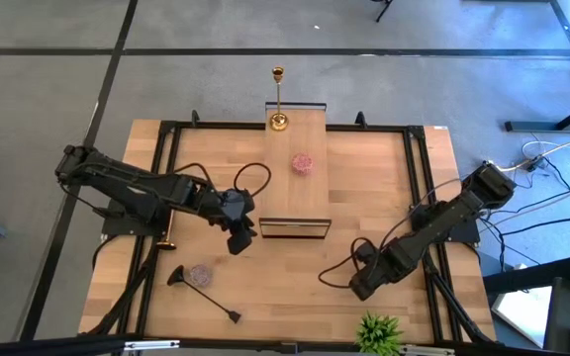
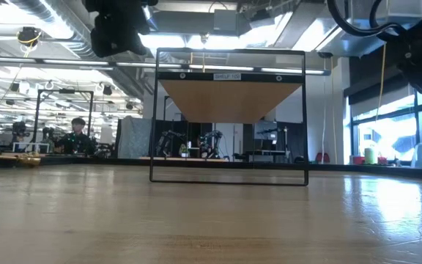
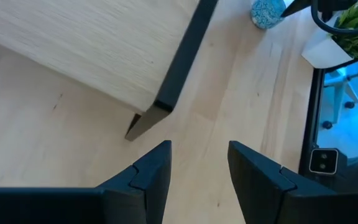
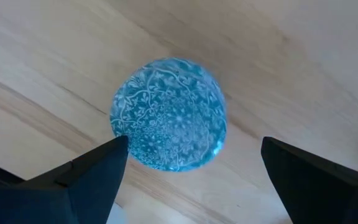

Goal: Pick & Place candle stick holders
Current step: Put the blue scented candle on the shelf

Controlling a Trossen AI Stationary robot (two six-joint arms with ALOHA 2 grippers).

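One gold candlestick (image 1: 278, 99) stands upright on its round base at the far end of the wooden shelf (image 1: 295, 188). The black candlestick (image 1: 206, 295) lies on its side on the table, near left. A gold piece (image 2: 22, 158) (image 1: 166, 242) lies low at the table's left, with a bit showing under my left arm. My left gripper (image 1: 240, 237) (image 3: 199, 158) hangs open and empty over the table by the shelf's near left corner (image 3: 160, 102). My right gripper (image 1: 361, 287) (image 4: 194, 155) is open above a patterned ball (image 4: 168, 114), one finger on either side of it.
The shelf's black frame (image 2: 228, 117) stands mid-table. A second patterned ball (image 1: 303, 163) lies on the shelf and a third (image 1: 200, 275) lies by the black candlestick. A potted plant (image 1: 379, 331) stands at the near edge. A person (image 2: 75, 136) sits in the room beyond.
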